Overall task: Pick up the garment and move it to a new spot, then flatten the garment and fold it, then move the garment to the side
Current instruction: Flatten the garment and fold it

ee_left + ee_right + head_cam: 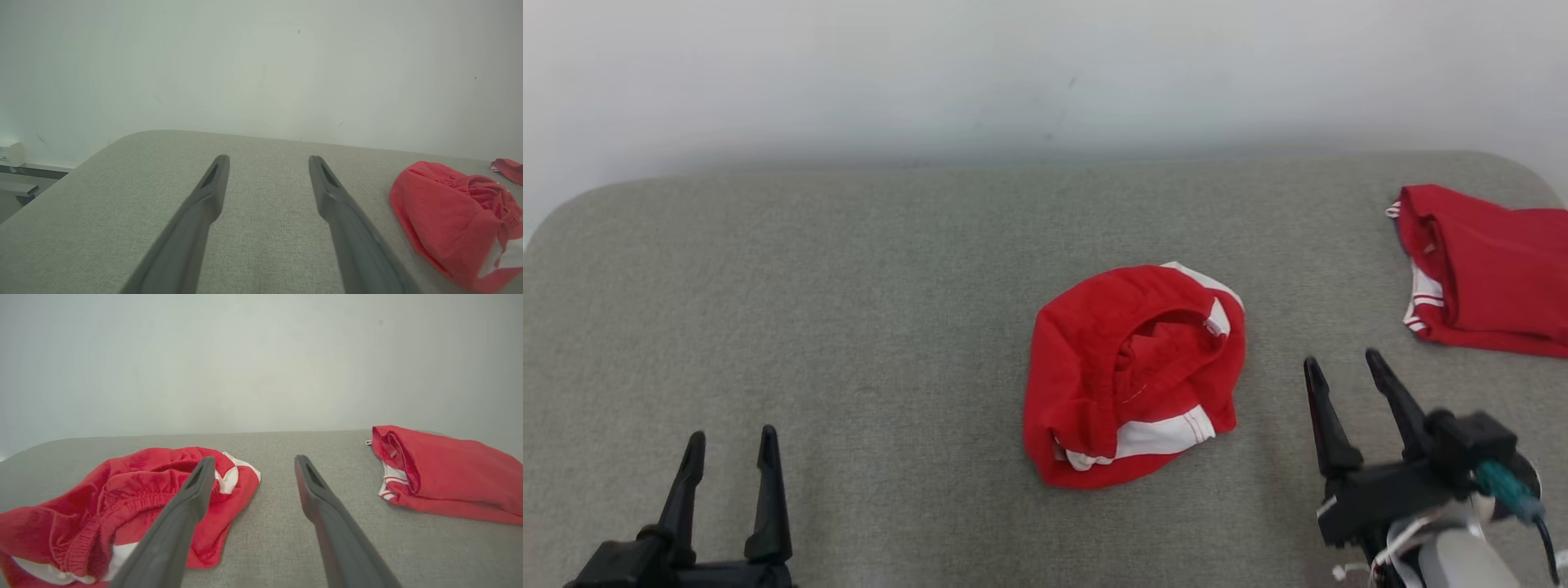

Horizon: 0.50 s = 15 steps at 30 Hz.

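1. Two grippers, both spread wide and holding nothing. The left gripper point(732, 437) is low on your left, well apart from the cloth. The right gripper point(1342, 361) is near its right side, not touching.
2. Task's thing: the crumpled garment point(1127, 376), red w/ white stripes, lies as a heap near the middle of the surface, waistband opening turned up.
3. Risk no. 1: a folded garment point(1486, 269) of the same red lies at the far right edge. If you aim at the wrong one, or carry the heap over it, I think you undo that fold.
4. Risk no. 2: the heap has many layers. A shallow pinch prob. takes only one layer or the elastic, so the cloth hangs twisted and is harder to flatten.
5. Risk no. 3: a pinch too deep can push the fingertips into the soft top.
6. In the right wrist view one finger overlaps the heap, so depth is hard to judge there; check w/ the head view.
7. Surface: the grey padded top point(849, 286), woven, rounded corners. Cloth prob. grips on it, so dragging may bunch it; lift instead.
8. Room: a plain pale wall point(1013, 73) behind, few small marks. The left wrist view shows a ledge point(24, 175) at the far left; I cannot tell what it is.
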Motion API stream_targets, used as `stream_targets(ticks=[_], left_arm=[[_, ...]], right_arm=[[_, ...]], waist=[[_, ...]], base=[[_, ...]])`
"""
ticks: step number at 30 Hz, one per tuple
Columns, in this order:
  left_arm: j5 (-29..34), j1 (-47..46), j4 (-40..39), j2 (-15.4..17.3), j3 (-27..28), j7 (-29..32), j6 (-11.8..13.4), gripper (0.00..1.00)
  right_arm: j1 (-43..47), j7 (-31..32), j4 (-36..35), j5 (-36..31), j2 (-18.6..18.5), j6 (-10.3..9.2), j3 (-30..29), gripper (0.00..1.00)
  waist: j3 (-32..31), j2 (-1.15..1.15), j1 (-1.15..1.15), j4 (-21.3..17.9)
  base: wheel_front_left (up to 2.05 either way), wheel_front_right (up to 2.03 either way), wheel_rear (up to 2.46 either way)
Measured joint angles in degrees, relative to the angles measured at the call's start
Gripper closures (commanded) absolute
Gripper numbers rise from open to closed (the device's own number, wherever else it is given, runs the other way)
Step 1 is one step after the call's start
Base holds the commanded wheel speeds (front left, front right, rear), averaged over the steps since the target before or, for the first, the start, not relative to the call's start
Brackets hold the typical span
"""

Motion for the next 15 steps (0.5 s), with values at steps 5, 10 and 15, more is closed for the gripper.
stream_targets(ticks=[5,10,15], left_arm=[[-0.25,-1.82,0.75,-0.24,-0.91,-0.01,-0.27,0.0],[-0.82,-3.21,1.57,-0.42,-1.25,-0.01,-0.41,0.0],[-1.23,-4.1,2.12,-0.54,-1.62,-0.01,-0.42,0.0]], right_arm=[[-7.7,1.47,6.59,-0.66,-2.18,0.0,2.64,0.0],[-13.37,2.97,14.75,-1.44,-3.98,0.0,4.66,0.0],[-17.55,4.01,22.32,-1.51,-4.83,0.0,7.12,0.0]], waist=[[1.73,0.0,0.0,2.62],[3.51,0.0,0.01,6.09],[5.18,0.0,0.01,9.65]], base=[[0.0,0.0,0.0],[0.0,0.0,0.0],[0.0,0.0,0.0]])
